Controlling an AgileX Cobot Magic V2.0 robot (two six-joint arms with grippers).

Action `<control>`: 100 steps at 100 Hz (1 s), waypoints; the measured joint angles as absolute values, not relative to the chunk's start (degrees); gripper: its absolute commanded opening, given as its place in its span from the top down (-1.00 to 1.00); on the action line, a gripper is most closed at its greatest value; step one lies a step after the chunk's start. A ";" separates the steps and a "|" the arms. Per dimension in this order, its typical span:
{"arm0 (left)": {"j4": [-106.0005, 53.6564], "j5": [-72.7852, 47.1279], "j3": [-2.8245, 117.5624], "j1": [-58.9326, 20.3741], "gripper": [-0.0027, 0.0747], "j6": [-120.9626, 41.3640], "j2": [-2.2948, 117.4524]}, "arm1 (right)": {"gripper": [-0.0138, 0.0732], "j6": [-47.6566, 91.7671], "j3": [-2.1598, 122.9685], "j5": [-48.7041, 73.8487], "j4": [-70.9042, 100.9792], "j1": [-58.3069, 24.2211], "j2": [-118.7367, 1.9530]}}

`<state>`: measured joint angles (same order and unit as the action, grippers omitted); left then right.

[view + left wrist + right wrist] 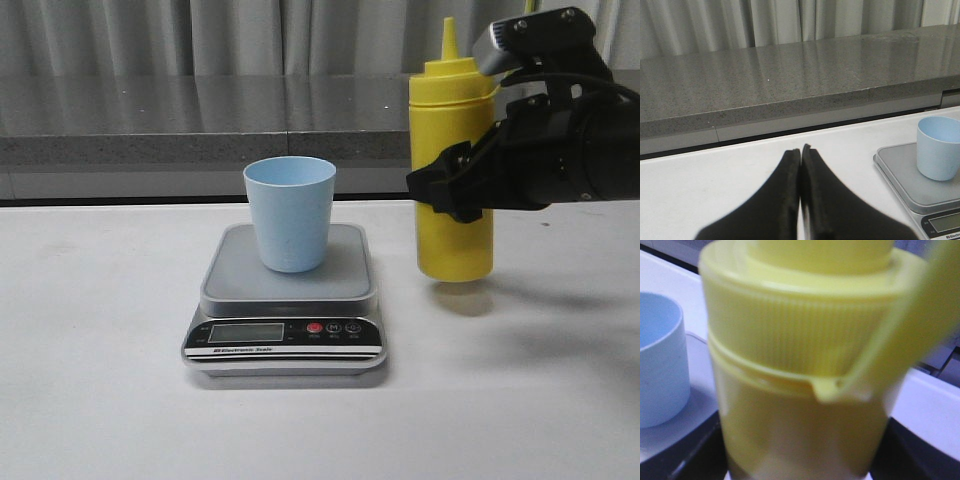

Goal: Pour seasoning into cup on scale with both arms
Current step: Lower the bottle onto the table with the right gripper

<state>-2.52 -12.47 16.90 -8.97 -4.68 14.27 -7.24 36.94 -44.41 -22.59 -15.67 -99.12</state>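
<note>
The pale blue cup point(290, 213) stands upright on the platform of the silver-grey scale point(345, 272), mid-table. To its right the yellow seasoning bottle point(452, 150) is upright, nozzle up, its base just above the table over its own shadow. My right gripper point(455, 192) is shut on the bottle's middle. In the right wrist view the bottle point(800, 365) fills the picture between the black fingers point(702, 452), with the cup point(660, 365) and scale point(685, 427) beside it. My left gripper point(800, 150) is shut on nothing, well above the table left of the scale point(900, 175) and cup point(939, 147).
A grey stone ledge point(200, 120) runs along the back of the white table point(100, 380), with pale curtains behind it. The scale's display and buttons point(285, 332) face the front edge.
</note>
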 measured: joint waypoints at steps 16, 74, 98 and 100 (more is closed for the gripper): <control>-2.52 -12.47 16.90 -8.97 0.98 -4.68 14.27 | -0.11 -6.60 36.94 -45.02 -20.60 -15.67 -101.59; -2.52 -12.47 16.90 -8.97 0.98 -4.58 14.27 | -0.81 -6.26 36.94 -46.38 -19.61 -15.64 -103.48; -2.52 -12.47 16.90 -8.97 0.98 -4.58 14.27 | -0.81 -6.26 36.94 -46.38 -19.61 -15.64 -103.48; -2.52 -12.47 16.90 -8.97 0.98 -4.58 14.27 | -0.81 -6.26 36.94 -46.38 -19.61 -15.64 -103.48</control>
